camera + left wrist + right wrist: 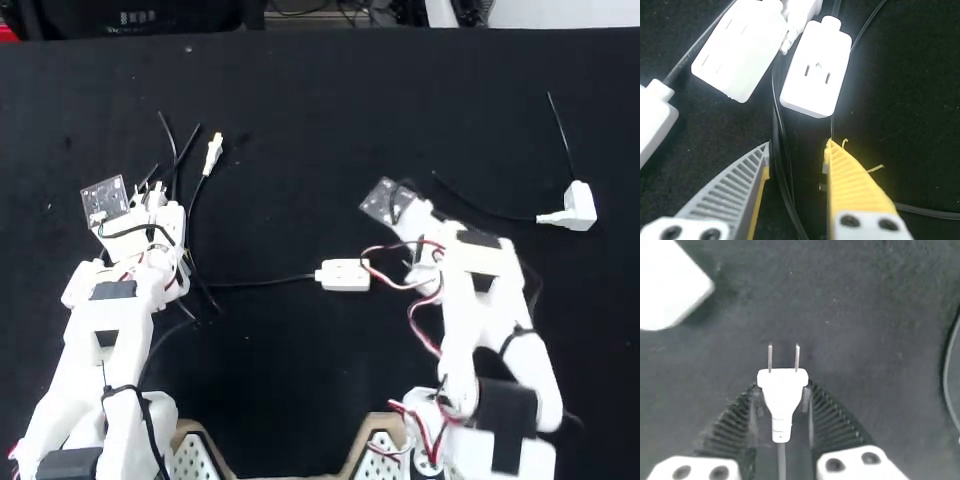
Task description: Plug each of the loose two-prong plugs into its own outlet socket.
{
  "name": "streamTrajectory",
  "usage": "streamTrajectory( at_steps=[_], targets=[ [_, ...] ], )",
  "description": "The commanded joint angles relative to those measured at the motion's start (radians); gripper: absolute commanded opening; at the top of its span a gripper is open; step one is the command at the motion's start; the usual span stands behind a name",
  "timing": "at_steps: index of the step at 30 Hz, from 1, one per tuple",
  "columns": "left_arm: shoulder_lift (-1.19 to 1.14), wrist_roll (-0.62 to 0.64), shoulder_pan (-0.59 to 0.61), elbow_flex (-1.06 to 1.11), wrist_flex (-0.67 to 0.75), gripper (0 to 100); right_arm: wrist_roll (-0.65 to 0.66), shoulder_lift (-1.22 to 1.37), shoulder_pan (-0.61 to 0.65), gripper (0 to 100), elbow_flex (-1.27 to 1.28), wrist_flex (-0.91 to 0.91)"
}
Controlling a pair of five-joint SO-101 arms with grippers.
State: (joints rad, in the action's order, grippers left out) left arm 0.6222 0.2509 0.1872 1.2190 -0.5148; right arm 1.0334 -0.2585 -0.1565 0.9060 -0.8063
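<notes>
Jaws of the left gripper point(797, 148) stand open astride a thin black cable point(782, 195), just short of a white outlet socket point(816, 67) with a second socket point(742, 47) beside it. A loose cream plug point(212, 152) lies near that arm. A mid-table socket point(343, 274) sits between the arms. The right gripper point(782, 390) is clamped on a white two-prong plug point(782, 380), prongs pointing away. At far right lies a white angled plug point(570, 212).

I see a bench point(320, 90) covered in matte black cloth point(865, 300), evenly lit. Past its far edge: a dark box point(130, 15), loose cables point(330, 10), a white surface point(540, 12) at one corner, a red bit point(6, 33) at the other. Cloth looks slightly fuzzy in my wrist views.
</notes>
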Motion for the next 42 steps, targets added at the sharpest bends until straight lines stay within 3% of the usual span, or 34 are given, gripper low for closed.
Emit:
streamTrajectory(
  at_steps=[1,3,6,9,11,16,23,32,36,42],
  targets=[
    [0.029,0.009,0.008,-0.008,0.015,18,-0.018,-0.125,0.144,1.1,-0.062,-0.313],
    [0.029,0.009,0.008,-0.008,0.015,18,0.038,-0.145,0.207,1.1,-0.047,-0.404],
    [0.029,0.009,0.008,-0.007,0.015,18,0.130,-0.142,0.242,1.4,0.008,-0.385],
    [0.029,0.009,0.008,-0.007,0.015,18,0.046,-0.120,0.212,2.4,0.047,-0.249],
    [0.029,0.009,0.008,-0.007,0.015,18,-0.012,-0.099,0.183,8.9,0.051,-0.187],
    [0.029,0.009,0.008,-0.007,0.015,18,-0.018,-0.059,0.117,24.4,0.048,-0.124],
    [0.029,0.009,0.008,-0.007,0.015,18,-0.023,-0.058,0.035,22.6,0.021,-0.021],
    [0.029,0.009,0.008,-0.007,0.015,18,-0.064,-0.061,0.041,22.6,-0.074,-0.196],
    [0.029,0.009,0.008,-0.008,0.015,18,-0.080,-0.061,0.115,22.6,-0.050,-0.282],
    [0.029,0.009,0.008,-0.008,0.015,18,-0.080,-0.051,0.160,22.5,0.090,-0.077]
  ],
)
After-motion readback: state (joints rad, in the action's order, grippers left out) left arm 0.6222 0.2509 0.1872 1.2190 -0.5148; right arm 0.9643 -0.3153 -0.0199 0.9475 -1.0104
